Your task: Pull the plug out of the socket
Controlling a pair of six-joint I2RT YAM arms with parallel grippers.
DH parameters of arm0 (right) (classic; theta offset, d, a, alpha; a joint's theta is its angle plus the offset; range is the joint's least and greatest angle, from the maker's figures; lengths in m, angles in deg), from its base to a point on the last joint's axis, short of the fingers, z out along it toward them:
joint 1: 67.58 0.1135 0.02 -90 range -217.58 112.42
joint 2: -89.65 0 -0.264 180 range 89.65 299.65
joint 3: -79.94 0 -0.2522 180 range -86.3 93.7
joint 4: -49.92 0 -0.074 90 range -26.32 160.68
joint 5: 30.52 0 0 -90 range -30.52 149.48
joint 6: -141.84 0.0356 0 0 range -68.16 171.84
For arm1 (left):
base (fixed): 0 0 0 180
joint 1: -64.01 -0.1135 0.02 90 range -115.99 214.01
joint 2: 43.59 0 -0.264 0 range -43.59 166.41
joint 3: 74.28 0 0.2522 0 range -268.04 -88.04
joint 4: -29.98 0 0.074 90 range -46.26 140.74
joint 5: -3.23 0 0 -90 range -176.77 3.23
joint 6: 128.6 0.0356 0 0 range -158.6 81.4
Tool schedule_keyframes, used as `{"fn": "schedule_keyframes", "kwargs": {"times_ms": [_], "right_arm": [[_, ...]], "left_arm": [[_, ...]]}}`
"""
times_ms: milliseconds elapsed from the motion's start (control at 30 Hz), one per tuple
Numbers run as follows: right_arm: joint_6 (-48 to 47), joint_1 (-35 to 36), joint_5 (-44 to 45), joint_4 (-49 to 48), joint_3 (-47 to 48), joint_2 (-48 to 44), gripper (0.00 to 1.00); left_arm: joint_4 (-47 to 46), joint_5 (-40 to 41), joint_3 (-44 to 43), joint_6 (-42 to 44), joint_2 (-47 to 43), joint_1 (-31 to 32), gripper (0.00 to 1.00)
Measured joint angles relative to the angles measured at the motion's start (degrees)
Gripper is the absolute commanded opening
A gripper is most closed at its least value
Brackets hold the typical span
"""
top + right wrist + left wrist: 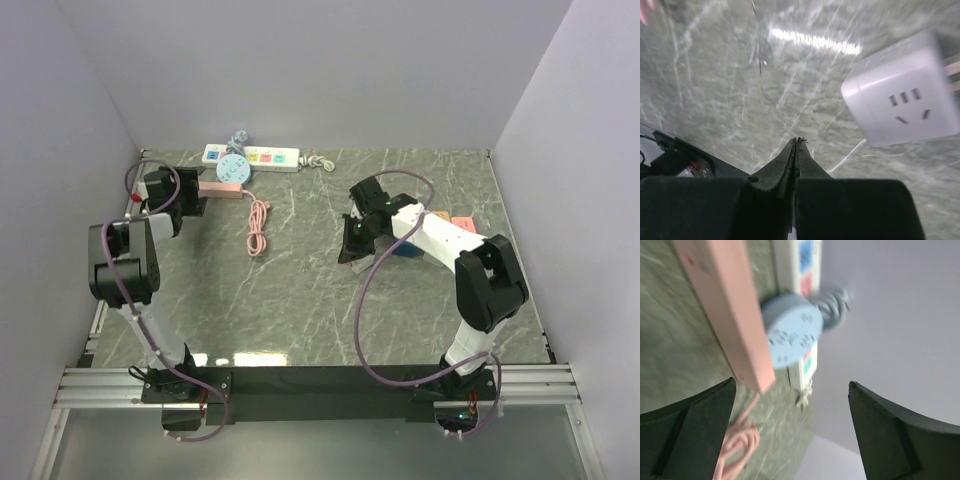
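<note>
- R black gripper (796,141) held fully closed, nothing gripped.
- L black gripper (791,385) spread wide, empty, near round socket.
- Far edge: long white pastel-panel power strip (262,156) laid flat, round pale-blue socket lying against it.

Blurred in the left wrist view: pink strip (725,305) cropped by the top edge, socket (790,265) partly hidden behind round blue one (790,332). Cut by the right wrist view's right edge: white cube adaptor (905,95). Half hidden behind the right arm (440,235): coloured blocks (462,222).
</note>
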Motion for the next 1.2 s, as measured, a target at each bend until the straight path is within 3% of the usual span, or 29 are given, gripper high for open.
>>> {"fn": "schedule_keyframes", "kwargs": {"times_ms": [300,633,900,933,967,1033,1067,1133,1200], "right_arm": [[6.5,1.7,6.2,-1.7,-1.5,6.2,0.0],[9.0,-7.3,17.2,-1.6,-0.5,8.4,0.0],[4.8,-13.7,15.4,-4.1,0.3,7.6,0.0],[4.2,-13.7,14.8,-5.0,-0.2,6.3,0.06],[3.8,-13.6,13.9,-5.9,-1.1,4.5,0.3],[3.2,-13.4,12.6,-7.4,-3.5,-0.5,0.44],[2.8,-13.2,12.2,-8.3,-5.3,-4.3,0.63],[1.6,-13.0,11.9,-9.8,-9.1,-14.5,0.8],[1.2,-12.7,12.1,-10.7,-10.6,-21.7,0.84]], "left_arm": [[3.2,-8.3,11.2,11.0,-17.2,1.1,0.99],[11.4,-18.0,14.0,24.2,-23.7,2.9,0.99],[17.4,-22.6,13.6,33.0,-26.0,4.8,0.99],[18.6,-23.0,13.2,34.1,-26.3,5.0,0.99],[19.6,-23.2,12.8,35.2,-26.7,5.2,1.0],[22.1,-23.4,11.5,37.5,-28.1,5.5,0.99],[23.1,-23.4,10.9,38.4,-29.0,5.5,0.99],[25.5,-23.4,9.2,40.8,-31.2,5.6,0.99],[27.2,-23.3,7.4,43.0,-33.8,5.6,0.99]]}}
